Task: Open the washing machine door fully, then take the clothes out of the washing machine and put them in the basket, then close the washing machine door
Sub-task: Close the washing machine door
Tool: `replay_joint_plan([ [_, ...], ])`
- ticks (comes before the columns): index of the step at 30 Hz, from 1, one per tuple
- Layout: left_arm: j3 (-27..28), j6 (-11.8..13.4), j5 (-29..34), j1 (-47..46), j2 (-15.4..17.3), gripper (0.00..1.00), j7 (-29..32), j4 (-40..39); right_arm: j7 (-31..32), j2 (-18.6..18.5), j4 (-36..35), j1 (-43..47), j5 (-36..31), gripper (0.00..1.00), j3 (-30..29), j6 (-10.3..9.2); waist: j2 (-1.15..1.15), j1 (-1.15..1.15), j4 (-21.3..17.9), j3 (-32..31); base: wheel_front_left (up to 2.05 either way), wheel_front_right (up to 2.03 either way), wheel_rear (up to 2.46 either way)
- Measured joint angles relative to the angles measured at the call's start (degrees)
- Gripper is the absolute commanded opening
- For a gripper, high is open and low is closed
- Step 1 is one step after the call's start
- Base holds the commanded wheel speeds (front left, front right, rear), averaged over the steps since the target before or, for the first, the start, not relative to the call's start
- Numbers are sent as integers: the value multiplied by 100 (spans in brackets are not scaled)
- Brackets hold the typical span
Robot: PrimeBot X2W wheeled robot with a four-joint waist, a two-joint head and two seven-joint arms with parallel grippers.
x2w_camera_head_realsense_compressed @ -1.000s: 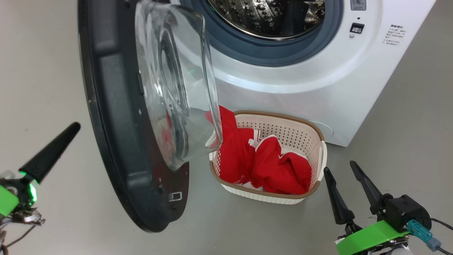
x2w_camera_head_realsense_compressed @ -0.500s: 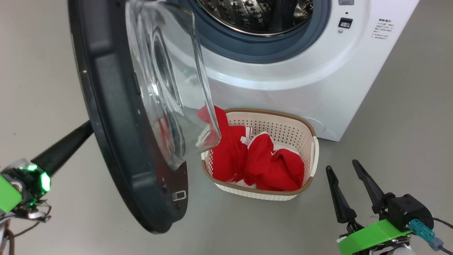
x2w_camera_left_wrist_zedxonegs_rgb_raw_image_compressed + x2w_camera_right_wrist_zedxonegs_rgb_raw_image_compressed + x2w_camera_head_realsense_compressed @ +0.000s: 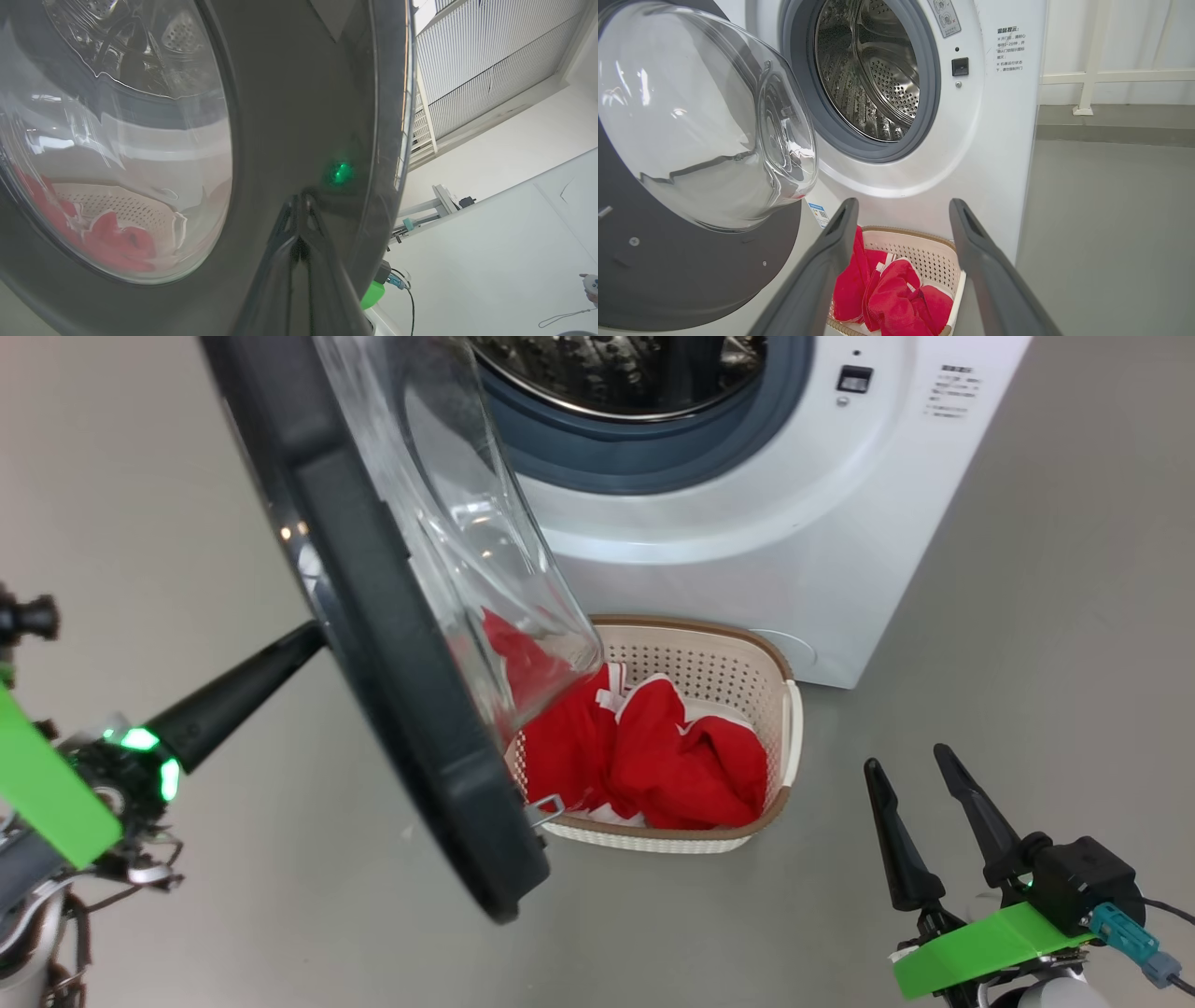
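The washing machine door (image 3: 392, 644) stands part open across the upper left and middle of the frame, with the washing machine (image 3: 747, 523) behind it at the top. The red clothes (image 3: 672, 756) lie in the basket (image 3: 782, 709) on the floor (image 3: 1027, 663) in the middle. The left end effector (image 3: 301, 644), middle left, is closed with its tip on the door's outer side; the right end effector (image 3: 907, 761), lower right, is wide open and empty.

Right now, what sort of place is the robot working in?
Probably a laundry spot set up in a test room: a white front-loading washing machine with its door open, a basket of red clothes on a grey floor, and plain white walls.
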Motion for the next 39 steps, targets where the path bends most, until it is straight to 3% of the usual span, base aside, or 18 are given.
replay_joint_plan([
  [9, -282, 0, 392, -383, -92, 0, -68, -46, 0, 0, -31, -55, 123, 100, -2, 0, 0, 0, -343, 99, 0, 0, 0],
  [21, -881, 0, 895, -1105, -62, 0, -735, 323, 0, 0, -87, -300, 224, 100, 18, 0, 0, 0, -820, 352, 0, 0, 0],
  [39, -1828, 0, 1191, -2264, 456, 0, -1972, 1152, 0, 1, -147, -644, 537, 100, 31, 0, 0, 0, -1516, 862, 0, 0, 0],
])
